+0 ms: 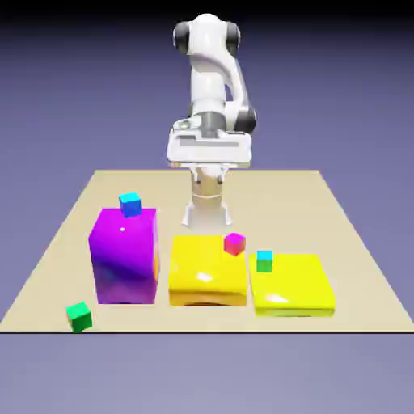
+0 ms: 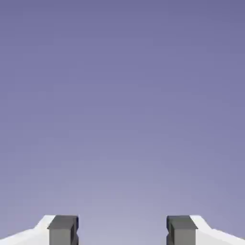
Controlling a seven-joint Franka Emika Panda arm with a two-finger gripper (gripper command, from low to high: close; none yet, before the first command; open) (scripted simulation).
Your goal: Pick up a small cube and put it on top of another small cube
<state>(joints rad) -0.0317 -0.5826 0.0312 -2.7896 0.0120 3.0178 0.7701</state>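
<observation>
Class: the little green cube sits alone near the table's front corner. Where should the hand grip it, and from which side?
Grip the green cube across two opposite side faces, coming straight down from above. It rests flat on the table with open space all round, well clear of the purple block, so likely nothing blocks the fingers.

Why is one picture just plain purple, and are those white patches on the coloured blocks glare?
Hand view: only the blue-violet backdrop, evenly lit and a little paler lower down, with the gripper open and nothing between its fingertips. Exterior view: yes, soft white highlights on the purple block and both yellow blocks; edges slightly soft; shadows on the table are faint.
</observation>
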